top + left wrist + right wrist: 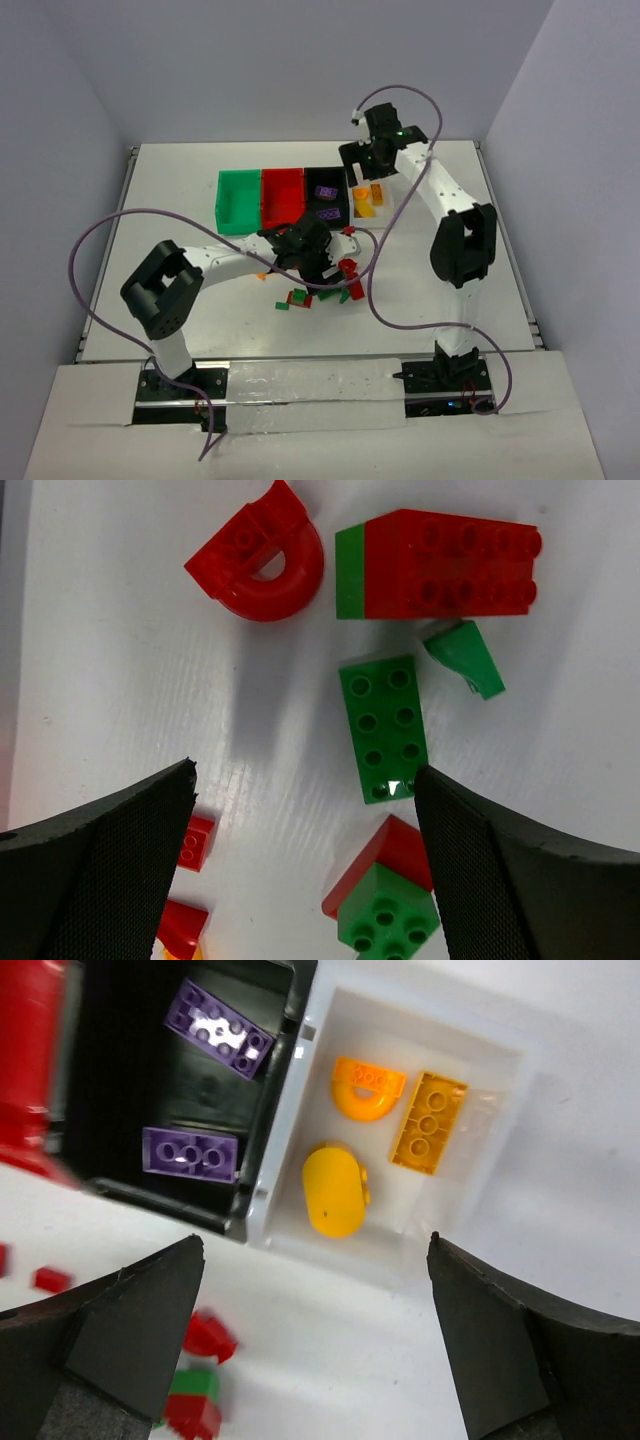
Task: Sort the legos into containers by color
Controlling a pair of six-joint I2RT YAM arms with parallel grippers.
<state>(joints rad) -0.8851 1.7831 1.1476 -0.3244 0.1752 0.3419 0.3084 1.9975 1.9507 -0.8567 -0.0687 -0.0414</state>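
The containers stand in a joined row: green bin, red bin, black bin and white bin. My right gripper hangs open above the white bin, which holds a yellow rounded lego, an orange arch and an orange plate. Two purple plates lie in the black bin. My left gripper is open over the loose legos, with a green plate by its right finger and nothing between the jaws.
Around the left gripper lie a red arch, a red-and-green block, a small green piece, a stacked red-green brick and a small red brick. The pile sits in front of the bins. A purple cable loops nearby.
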